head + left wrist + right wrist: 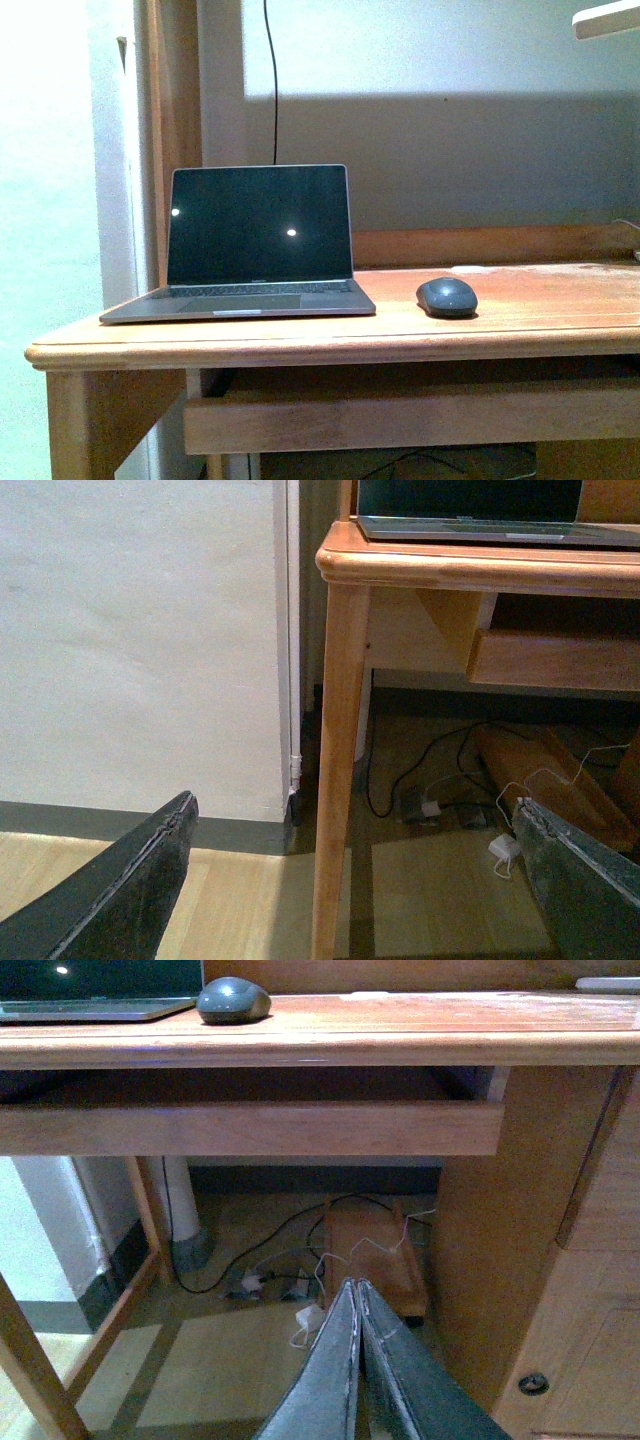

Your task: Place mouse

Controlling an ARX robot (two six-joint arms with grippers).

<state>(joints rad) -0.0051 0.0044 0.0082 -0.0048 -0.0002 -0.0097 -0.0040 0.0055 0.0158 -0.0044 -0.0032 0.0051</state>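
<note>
The dark grey oval mouse (447,297) lies on the wooden desk (520,320), just right of the open laptop (250,245). It also shows in the right wrist view (233,1001) on the desk top, far above and away from my right gripper (356,1286), which is shut and empty, low below the desk. My left gripper (355,815) is open and empty, low near the floor in front of the desk's left leg (338,770). Neither gripper shows in the front view.
A drawer front (250,1128) runs under the desk top. Cables and a white adapter (308,1320) lie on the floor beneath, beside a wooden box (370,1250). A cabinet side (520,1220) stands right; a white wall (140,640) is left of the leg.
</note>
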